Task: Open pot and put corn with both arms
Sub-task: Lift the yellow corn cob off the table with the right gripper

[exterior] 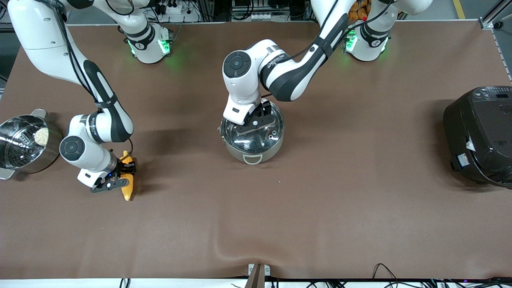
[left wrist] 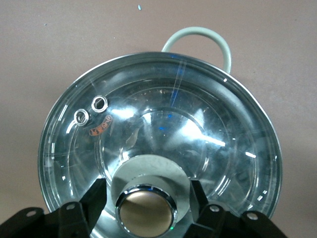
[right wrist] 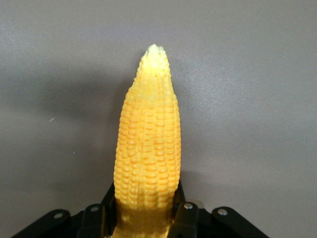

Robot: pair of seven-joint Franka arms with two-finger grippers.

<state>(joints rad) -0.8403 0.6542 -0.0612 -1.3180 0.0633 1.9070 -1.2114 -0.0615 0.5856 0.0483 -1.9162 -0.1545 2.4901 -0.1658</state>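
Observation:
The steel pot point(exterior: 256, 154) stands mid-table with its glass lid point(exterior: 266, 138) on it. My left gripper point(exterior: 256, 122) is down over the lid. In the left wrist view point(left wrist: 148, 191) its fingers point(left wrist: 96, 196) stand open on either side of the brass knob point(left wrist: 145, 210), with narrow gaps to it. The lid point(left wrist: 173, 114) sits closed. The corn point(exterior: 128, 188) lies on the table toward the right arm's end. My right gripper point(exterior: 125, 173) is shut on its thick end. In the right wrist view point(right wrist: 146, 201) the corn point(right wrist: 147, 139) points away from the fingers.
A steel steamer pot point(exterior: 16, 120) with a white bun point(exterior: 41, 136) stands at the right arm's end, close beside the right arm's wrist. A large black rice cooker point(exterior: 480, 132) stands at the left arm's end. The pot's grey loop handle point(exterior: 253, 159) faces the front camera.

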